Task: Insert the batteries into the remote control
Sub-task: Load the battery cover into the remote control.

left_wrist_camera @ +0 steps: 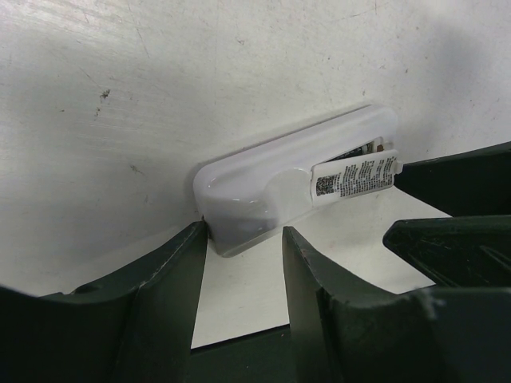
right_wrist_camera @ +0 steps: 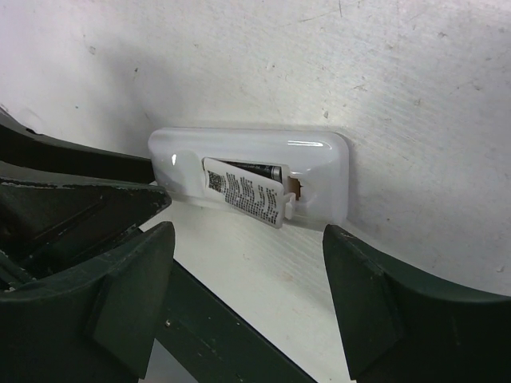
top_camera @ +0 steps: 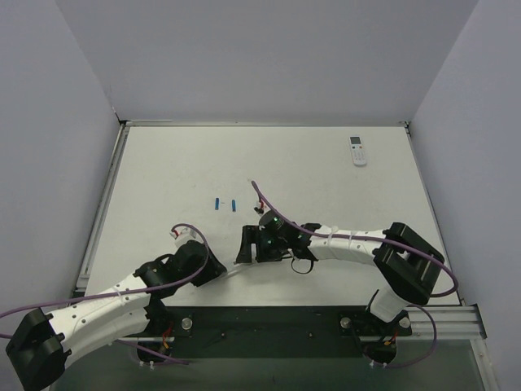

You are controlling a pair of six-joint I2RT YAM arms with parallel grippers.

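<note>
- The remote control (left_wrist_camera: 271,183) lies near the arms' edge of the white table (top_camera: 163,179), plain back towards both wrist cameras.
- The left gripper (left_wrist_camera: 243,239) pinches one short end of the remote control; a dark finger (left_wrist_camera: 172,287) presses on each side of that end.
- The right gripper (right_wrist_camera: 247,239) hangs just off the remote control's long side, its claw spread wide and touching nothing.
- In the remote control's back the battery slot shows open. A white printed label (right_wrist_camera: 247,198) slants across it, with something dark behind the label.
- Two slim blue batteries lie on the table well beyond the remote control, away from the arms: the first battery (top_camera: 217,204) and the second battery (top_camera: 234,204), in one line and slightly apart.
- A second white remote (top_camera: 358,151) rests far from the remote control, near the table's far corner on the right arm's side.
</note>
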